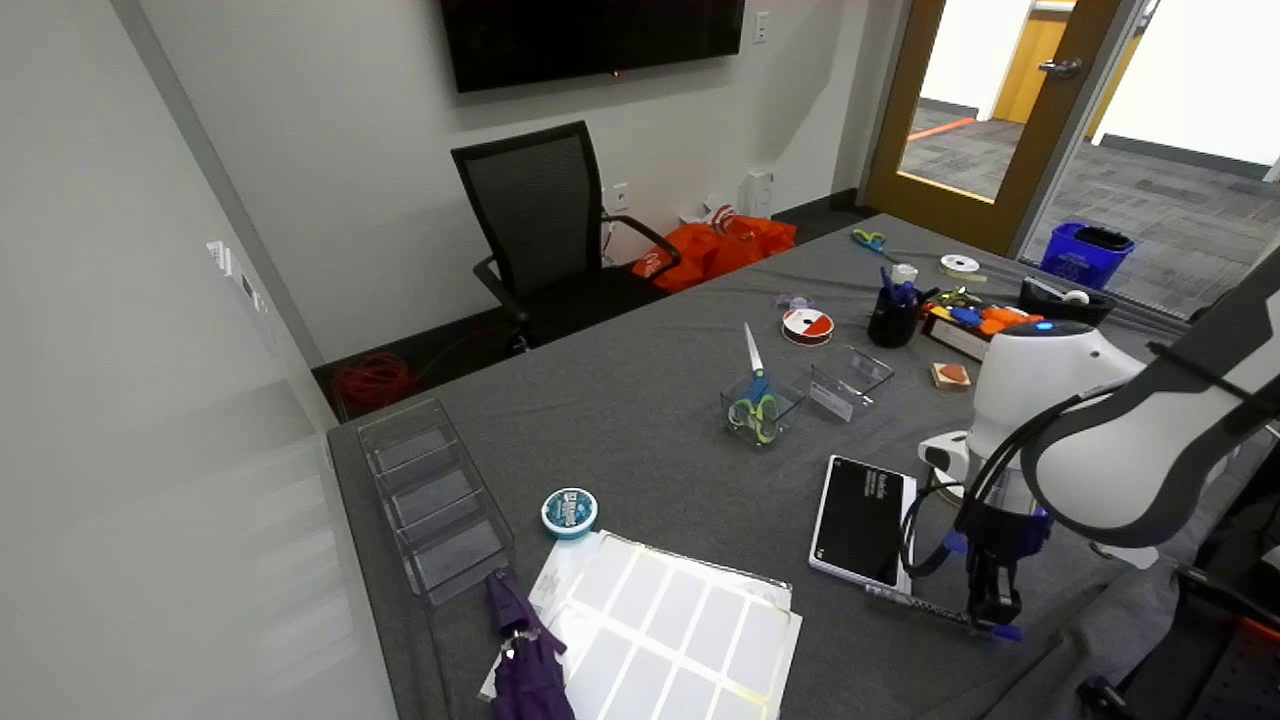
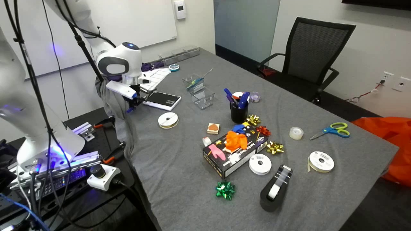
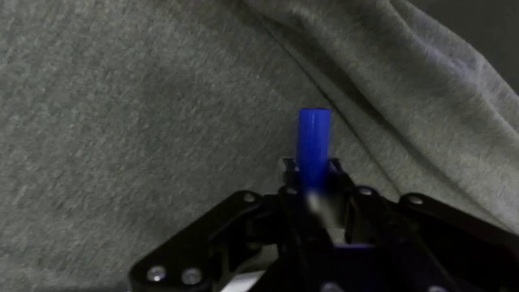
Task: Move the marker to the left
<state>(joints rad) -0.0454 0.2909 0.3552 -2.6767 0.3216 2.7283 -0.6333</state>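
Note:
The marker shows in the wrist view as a bright blue cylinder end point(image 3: 313, 142) sticking out past my gripper point(image 3: 312, 172). The fingers are closed on both its sides. In an exterior view the marker point(image 1: 915, 602) is a slim dark patterned stick, held sideways under my gripper point(image 1: 994, 600), with a blue tip on the far side of the fingers. It lies beside the near corner of the black-and-white tablet-like box point(image 1: 862, 520). In an exterior view only the marker's blue end point(image 2: 130, 109) shows below my gripper point(image 2: 135, 102). Whether it touches the cloth I cannot tell.
A white ribbon roll point(image 2: 168, 120) stands near the gripper. Label sheets point(image 1: 670, 630), a purple umbrella point(image 1: 528, 660), a blue tin point(image 1: 570, 513) and a clear divided tray point(image 1: 435, 500) lie farther along. Clear boxes point(image 2: 203, 98) and a pen cup point(image 2: 239, 114) stand mid-table. Cloth folds point(image 3: 405, 81) mark the edge.

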